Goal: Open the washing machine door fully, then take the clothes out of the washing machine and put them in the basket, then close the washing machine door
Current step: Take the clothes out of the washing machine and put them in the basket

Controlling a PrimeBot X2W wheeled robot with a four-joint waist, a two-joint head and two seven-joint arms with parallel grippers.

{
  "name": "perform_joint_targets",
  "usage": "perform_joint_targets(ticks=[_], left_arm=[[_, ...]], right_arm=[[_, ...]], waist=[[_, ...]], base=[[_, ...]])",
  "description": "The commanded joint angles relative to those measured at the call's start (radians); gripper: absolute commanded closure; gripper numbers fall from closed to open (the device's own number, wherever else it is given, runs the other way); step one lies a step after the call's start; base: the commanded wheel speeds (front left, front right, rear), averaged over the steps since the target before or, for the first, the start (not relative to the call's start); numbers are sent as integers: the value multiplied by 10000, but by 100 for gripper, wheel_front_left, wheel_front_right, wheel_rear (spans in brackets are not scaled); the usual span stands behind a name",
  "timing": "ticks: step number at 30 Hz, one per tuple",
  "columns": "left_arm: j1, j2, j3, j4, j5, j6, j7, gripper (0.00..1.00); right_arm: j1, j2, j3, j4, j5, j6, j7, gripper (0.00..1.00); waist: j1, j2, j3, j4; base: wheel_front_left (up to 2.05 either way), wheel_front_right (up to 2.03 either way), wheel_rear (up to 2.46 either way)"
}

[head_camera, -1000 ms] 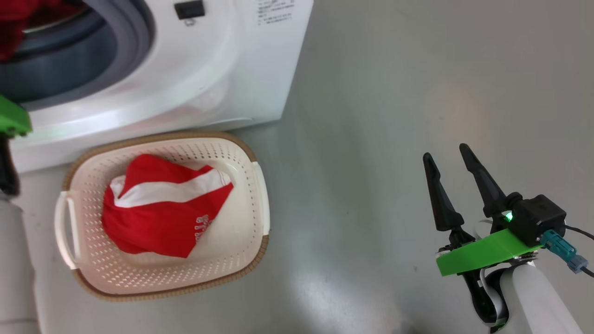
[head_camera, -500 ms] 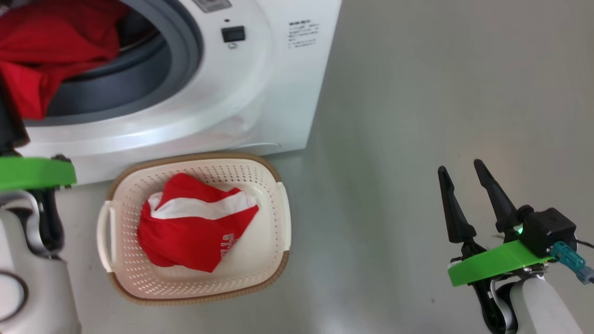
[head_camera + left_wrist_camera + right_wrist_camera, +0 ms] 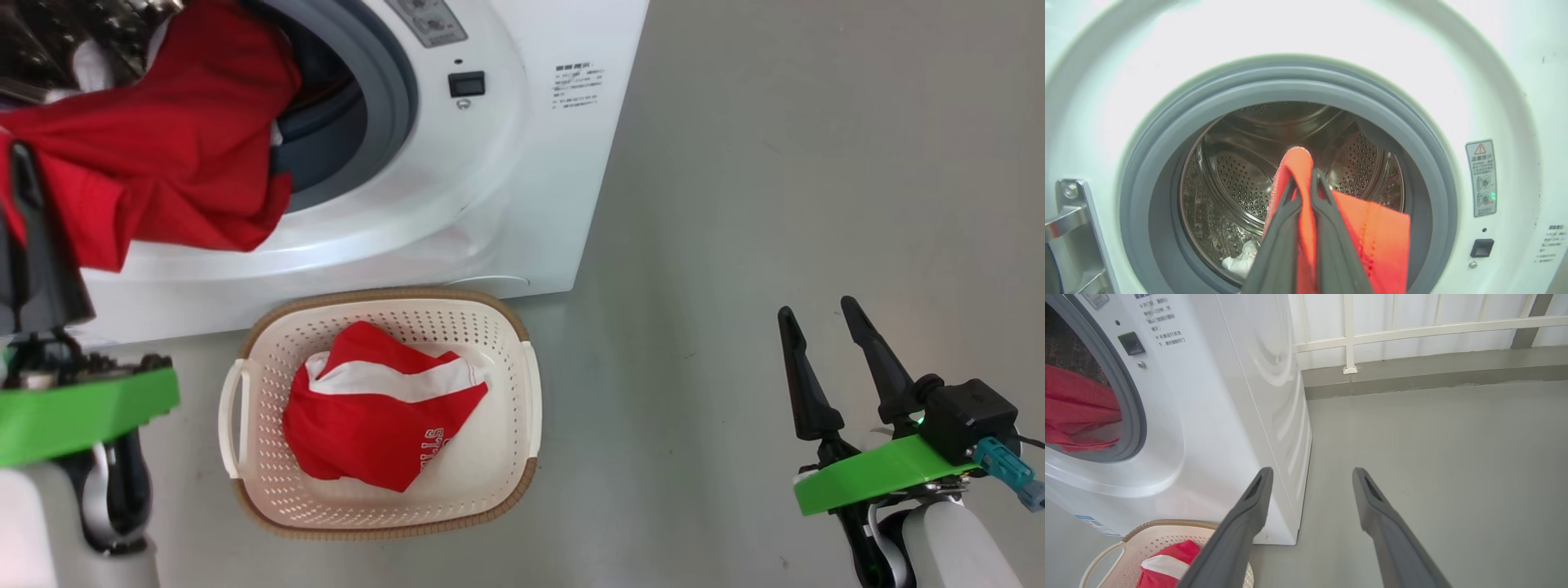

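Head looks down, wrists forward; all 3 share the washing machine (image 3: 506, 204).

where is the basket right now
In the head view the basket sits on the floor at lower left of centre, just in front of the washing machine, with a red garment lying in it.

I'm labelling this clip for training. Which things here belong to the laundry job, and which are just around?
Part of the job:
- washing machine
- red garment, pinched by the left gripper at the drum mouth
- basket
- second red garment, lying in the basket

Just around:
- right gripper, open over the floor
- white railing beyond the machine
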Motion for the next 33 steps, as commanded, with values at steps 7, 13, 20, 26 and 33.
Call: perform_joint_targets(ticks=[7, 13, 20, 26, 33], left_arm=[[804, 203, 418, -2072, -636, -55, -49, 100], [1262, 201, 120, -1466, -767, -55, -49, 100], [1425, 200, -401, 98, -880, -55, -49, 100], [1142, 199, -919, 1551, -864, -55, -49, 100], [377, 199, -1042, 3172, -589, -55, -49, 100]], right_arm=[[217, -5, 85, -272, -4, 63, -65, 0], [206, -5, 157, -243, -14, 63, -65, 0], [88, -5, 266, -276, 4, 63, -65, 0], [-62, -3, 263, -379, -18, 63, -65, 0], [-394, -1, 277, -508, 11, 63, -65, 0]], waist=[[0, 0, 4, 102], [0, 0, 22, 119], [0, 0, 279, 61], [0, 0, 873, 6], [0, 0, 1728, -117]], base=[[0, 0, 0], [0, 0, 0], [0, 0, 0], [0, 0, 0], [0, 0, 0]])
